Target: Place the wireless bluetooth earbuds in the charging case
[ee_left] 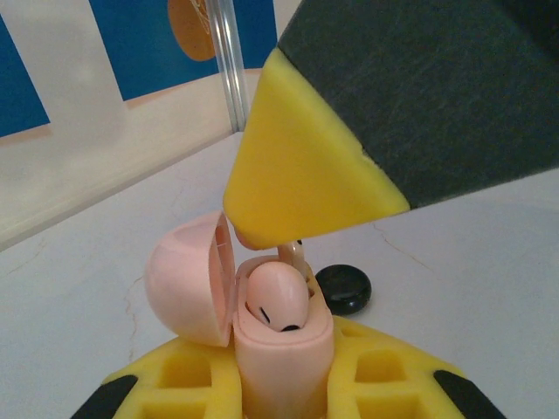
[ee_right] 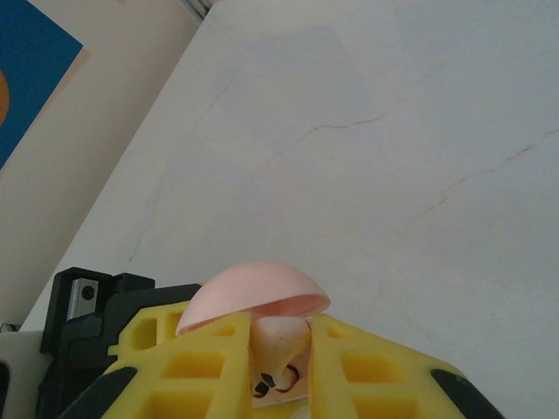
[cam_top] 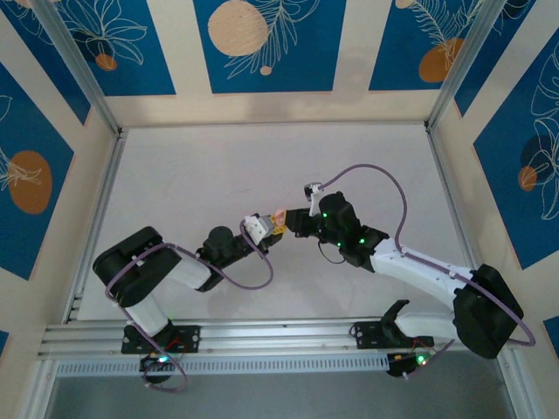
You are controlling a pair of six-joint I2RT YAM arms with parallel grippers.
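A white worktop (cam_top: 218,175), veined with fine hairline marks (ee_right: 336,128), sits inside a booth of cream walls (cam_top: 262,103) hung with blue panels (cam_top: 262,44) bearing orange discs and white leaf outlines. Aluminium rails (cam_top: 262,336) run along the near edge, where both arm bases are bolted.

Over the middle of the worktop the two arms meet nose to nose. The left claw (cam_top: 260,229) (ee_left: 284,384) is clamped on an open pink charging case (ee_left: 288,345), held upright between its yellow fingers, with the domed lid (ee_left: 188,279) swung back to the left on its hinge. One pale pink earbud (ee_left: 278,297) lies seated in the case. Directly above, the right claw (cam_top: 284,222) (ee_right: 279,362) is closed on a second pale pink earbud (ee_right: 278,342). Its stem (ee_left: 297,255) pokes out below the yellow fingertip (ee_left: 301,175), just beside the seated bud. Whether it touches the case's rim cannot be told. A black round case (ee_left: 343,289) lies on the worktop just behind the pink one.

From overhead, case and buds shrink to a pink speck between the claws. Seen from the right wrist, the lid hides the case's interior, and the fingers cover much of the held bud. In the left wrist view, the right claw's dark bulk blocks the upper right of the scene.
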